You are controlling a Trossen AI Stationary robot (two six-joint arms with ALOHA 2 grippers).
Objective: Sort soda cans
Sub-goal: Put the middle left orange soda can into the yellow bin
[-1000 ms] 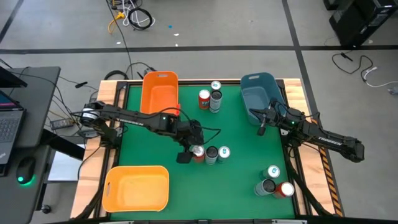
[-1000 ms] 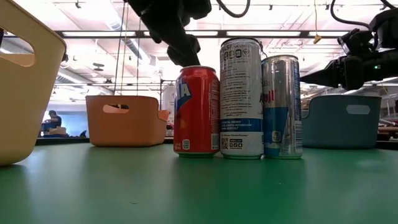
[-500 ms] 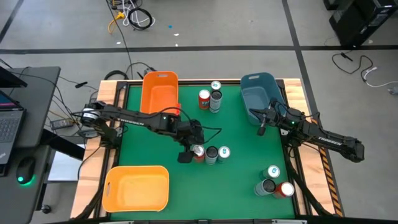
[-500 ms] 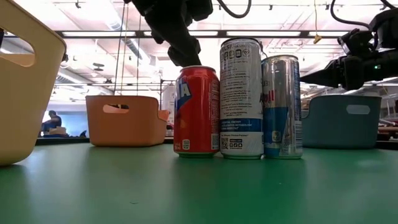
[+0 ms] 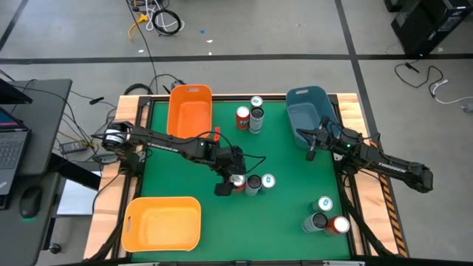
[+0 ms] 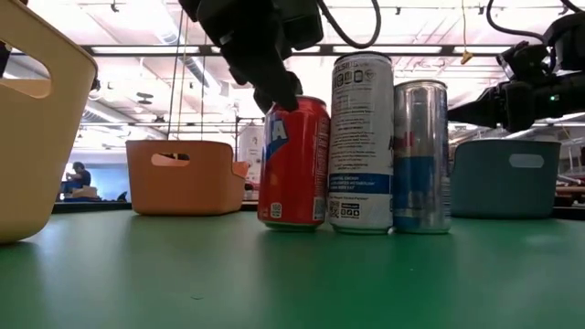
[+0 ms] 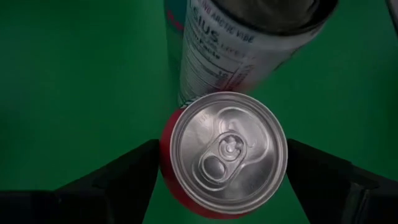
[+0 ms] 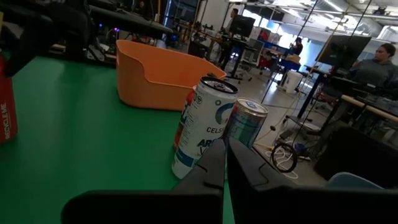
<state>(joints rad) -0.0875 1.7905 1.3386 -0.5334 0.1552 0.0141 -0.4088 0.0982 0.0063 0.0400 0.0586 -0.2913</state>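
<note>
Red can (image 5: 236,182) sits near table centre, slightly toward 7 o'clock, first in a row of three: white-and-blue can (image 5: 252,184) touching it on its 3 o'clock side, silver-blue can (image 5: 267,180) next out. In the low view the red can (image 6: 294,163) is tilted, leaning toward the white one. Left tool (image 7: 221,163) is straight above the red can (image 7: 225,152), fingers (image 7: 118,180) spread wide either side of the top, not clamping it.

Second cluster at 12 o'clock by the far edge: red can (image 5: 242,116) plus two more (image 5: 256,118). Third cluster at 4 o'clock, near corner: three cans (image 5: 325,218).

Orange bin (image 5: 190,111) at 11 o'clock, blue bin (image 5: 309,114) at 1 o'clock, yellow bin (image 5: 162,223) at 7 o'clock.

Right tool (image 5: 310,154) hangs by the blue bin, fingers fully closed, holding nothing.
</note>
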